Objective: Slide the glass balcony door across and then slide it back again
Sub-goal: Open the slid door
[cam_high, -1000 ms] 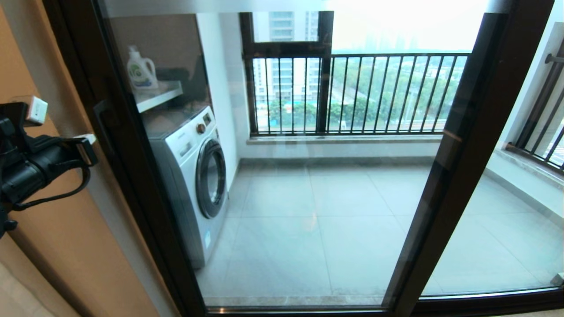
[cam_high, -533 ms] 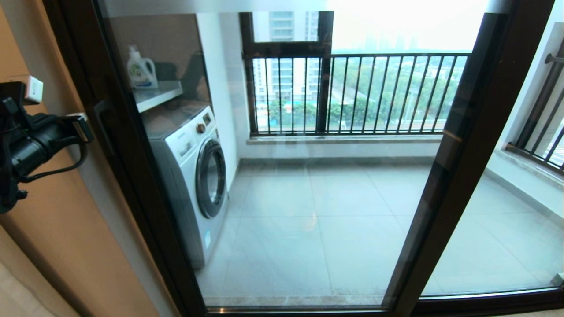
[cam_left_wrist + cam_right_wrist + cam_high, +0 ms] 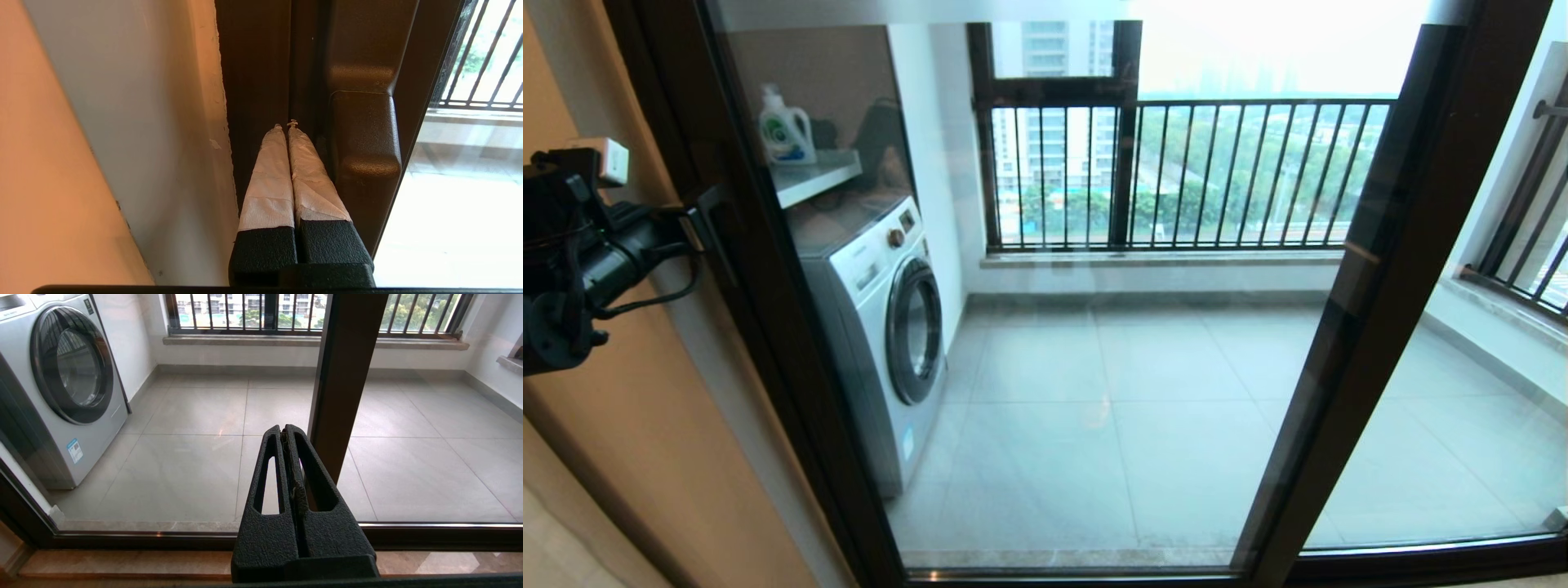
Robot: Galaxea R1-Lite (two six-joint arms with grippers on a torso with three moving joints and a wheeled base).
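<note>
The glass balcony door (image 3: 1094, 367) fills the head view, a clear pane in a dark-brown frame, standing across the opening. Its dark bar handle (image 3: 723, 249) sits on the left upright. My left gripper (image 3: 692, 229) is at that handle, shut with nothing held. In the left wrist view its white-taped fingers (image 3: 269, 175) lie pressed together, and the left gripper (image 3: 286, 124) touches the frame upright just beside the handle (image 3: 363, 139), on the wall side. My right gripper (image 3: 285, 430) hangs low before the glass, shut and empty, out of the head view.
An orange wall (image 3: 629, 425) meets the frame on the left. Behind the glass stand a washing machine (image 3: 882, 318), a shelf with a detergent bottle (image 3: 784, 131), and a barred railing (image 3: 1192, 171). A second dark upright (image 3: 1380, 269) and a handleless panel (image 3: 1462, 425) lie right.
My left gripper has risen and moved right, from out by the wall to the door handle. The door itself has not shifted.
</note>
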